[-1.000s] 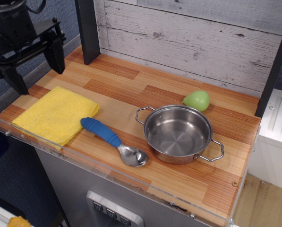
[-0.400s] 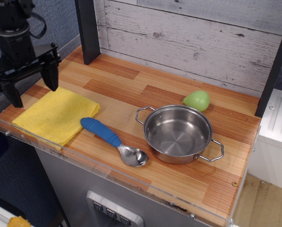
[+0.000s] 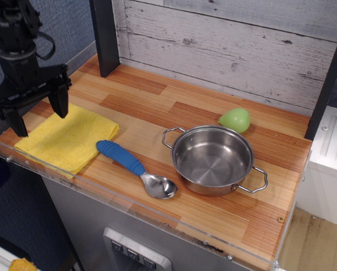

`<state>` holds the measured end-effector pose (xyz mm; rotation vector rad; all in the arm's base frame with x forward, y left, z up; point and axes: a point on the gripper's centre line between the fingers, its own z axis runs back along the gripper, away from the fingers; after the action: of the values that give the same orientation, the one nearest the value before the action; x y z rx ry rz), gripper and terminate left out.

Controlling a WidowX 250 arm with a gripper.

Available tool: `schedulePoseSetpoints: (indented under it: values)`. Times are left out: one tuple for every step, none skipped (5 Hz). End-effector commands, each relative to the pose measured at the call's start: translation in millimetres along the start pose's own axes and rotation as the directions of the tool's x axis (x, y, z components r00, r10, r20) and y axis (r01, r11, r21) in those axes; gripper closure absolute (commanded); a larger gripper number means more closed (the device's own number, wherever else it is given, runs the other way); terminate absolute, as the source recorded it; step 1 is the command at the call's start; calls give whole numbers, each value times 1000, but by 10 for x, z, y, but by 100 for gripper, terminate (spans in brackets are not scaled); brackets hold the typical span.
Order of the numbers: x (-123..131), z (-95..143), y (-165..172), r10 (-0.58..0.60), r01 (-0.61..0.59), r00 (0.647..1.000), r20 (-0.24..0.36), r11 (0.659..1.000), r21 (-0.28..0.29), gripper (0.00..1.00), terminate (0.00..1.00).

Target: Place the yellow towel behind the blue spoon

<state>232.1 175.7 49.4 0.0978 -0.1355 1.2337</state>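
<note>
The yellow towel [image 3: 72, 140] lies folded flat at the front left of the wooden counter. The blue spoon [image 3: 135, 168] lies just to its right, blue handle toward the towel, metal bowl toward the front right. My gripper [image 3: 38, 125] hangs over the towel's back left part with its two black fingers [image 3: 59, 103] spread wide. It is open and empty. Its tips are close above the cloth or touching it; I cannot tell which.
A steel two-handled pot [image 3: 213, 160] stands right of the spoon. A green pear-shaped object [image 3: 235, 119] sits behind the pot. A dark post [image 3: 105, 36] stands at the back left, a plank wall behind. A clear lip edges the counter front [image 3: 100, 195].
My gripper has come down and slightly forward, from above the counter's left edge to just over the towel's back left part. It stayed open. Nothing else moved.
</note>
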Motion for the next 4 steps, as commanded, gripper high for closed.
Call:
schedulePoseSetpoints:
  values:
    - [-62, -140, -113, -37, 37, 998, 41, 999, -1, 0, 0]
    - [-117, -271, -199, -35, 35, 999, 25, 999, 13, 0, 0]
    - [-90, -395, -260, -44, 43, 999, 24, 998, 50, 0, 0]
    - [-69, -500, -309, -48, 48, 999, 8, 998, 50, 0, 0]
